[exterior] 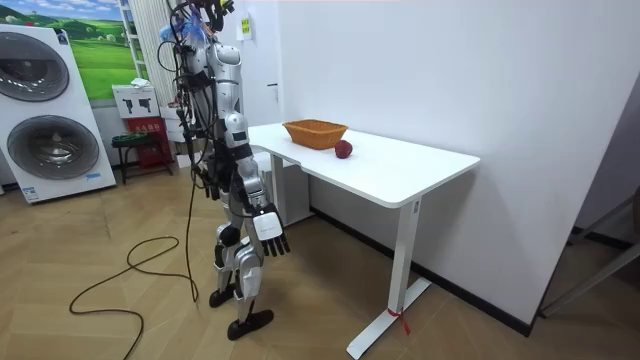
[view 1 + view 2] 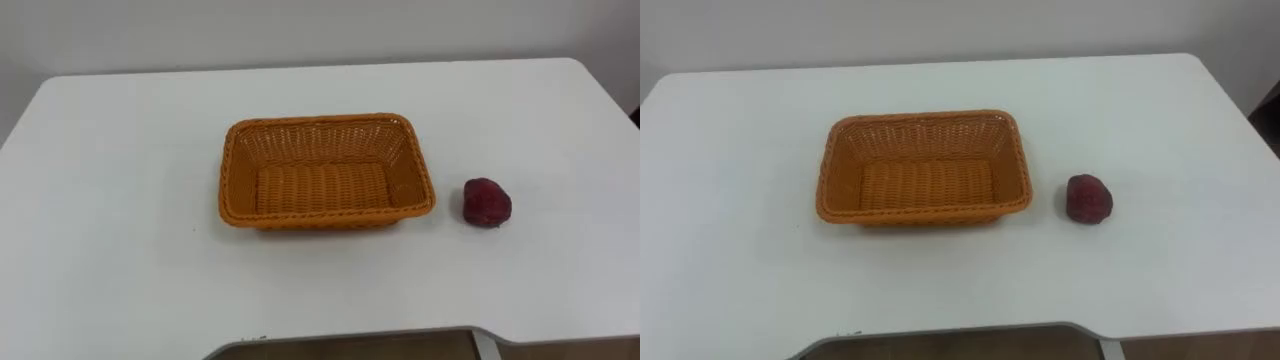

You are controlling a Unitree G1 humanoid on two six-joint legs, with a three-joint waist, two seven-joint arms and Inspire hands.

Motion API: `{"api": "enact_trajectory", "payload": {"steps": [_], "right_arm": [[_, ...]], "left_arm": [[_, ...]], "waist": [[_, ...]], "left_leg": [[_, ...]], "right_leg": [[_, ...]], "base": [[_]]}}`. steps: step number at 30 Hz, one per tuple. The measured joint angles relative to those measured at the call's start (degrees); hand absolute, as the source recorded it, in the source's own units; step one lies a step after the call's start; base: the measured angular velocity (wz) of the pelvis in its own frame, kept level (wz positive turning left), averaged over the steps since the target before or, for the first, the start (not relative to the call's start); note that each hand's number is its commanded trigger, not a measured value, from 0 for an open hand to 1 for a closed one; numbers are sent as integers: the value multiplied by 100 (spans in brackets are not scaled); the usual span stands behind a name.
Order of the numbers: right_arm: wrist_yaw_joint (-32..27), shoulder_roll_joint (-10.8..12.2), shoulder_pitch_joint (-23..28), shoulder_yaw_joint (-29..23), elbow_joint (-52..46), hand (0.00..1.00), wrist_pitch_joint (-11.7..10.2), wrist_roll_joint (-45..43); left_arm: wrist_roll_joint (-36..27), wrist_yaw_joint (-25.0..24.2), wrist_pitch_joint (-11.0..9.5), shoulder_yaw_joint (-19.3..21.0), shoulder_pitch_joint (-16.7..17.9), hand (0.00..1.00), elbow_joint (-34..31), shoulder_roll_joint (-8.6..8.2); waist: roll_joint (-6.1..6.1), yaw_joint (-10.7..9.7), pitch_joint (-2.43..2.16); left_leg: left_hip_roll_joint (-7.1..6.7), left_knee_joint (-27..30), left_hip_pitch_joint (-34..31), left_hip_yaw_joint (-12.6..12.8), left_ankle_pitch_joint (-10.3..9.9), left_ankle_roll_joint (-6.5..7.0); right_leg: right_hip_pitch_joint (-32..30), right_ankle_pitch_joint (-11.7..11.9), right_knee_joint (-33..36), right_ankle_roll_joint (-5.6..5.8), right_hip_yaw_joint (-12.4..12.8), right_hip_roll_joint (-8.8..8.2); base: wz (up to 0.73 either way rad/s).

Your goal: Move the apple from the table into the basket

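One woven basket [image 2: 325,170] stands empty at mid-worktop [image 2: 120,200]. The apple [image 2: 487,203] lies on the worktop just beside it at 3 o'clock. The right hand [image 1: 270,232] hangs with fingers relaxed, holding nothing.

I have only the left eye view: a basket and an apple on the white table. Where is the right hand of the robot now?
Observer: In the room view the right hand hangs beside the robot's thigh, lower than the top of the table.
Operator: Does it hold something?
Observer: No. Its fingers hang relaxed and empty. The apple lies on the table beside the basket.
Operator: How does the robot stand?
Observer: It stands upright, close to the table's edge and facing the basket, with a washing machine behind it.
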Motion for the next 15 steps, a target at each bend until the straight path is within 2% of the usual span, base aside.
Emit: {"api": "enact_trajectory", "payload": {"steps": [6, 9, 12, 15], "right_arm": [[-98, 4, -17, -9, -15, 0, 2, -94], [-252, 4, -67, -5, -38, 0, 6, -142], [-449, 5, -93, -31, -110, 0, 1, 38], [-835, 10, -51, -432, -318, 0, -2, 481]], "left_arm": [[-1, 7, -15, 1, -10, 0, -12, 0], [-5, 38, -69, -1, -13, 0, -26, 3], [-134, 108, -150, -52, -21, 0, -25, 2], [-248, 286, -187, -40, 8, 0, -102, -1]], "waist": [[2, -11, -1], [0, -3, 27], [15, -19, 26], [12, -71, 24]], "left_leg": [[0, 0, 8, 7, 0, 0], [2, -10, 83, 48, 0, 0], [2, -21, 106, 54, -16, 6], [3, -28, 148, 75, -16, 6]], "right_leg": [[11, 0, 45, 0, 11, 0], [15, -1, 86, 0, 44, 0], [39, -1, 88, 2, 67, 4], [37, -1, 102, 2, 89, 9]], "base": [[0], [-8], [-3], [-4]]}}
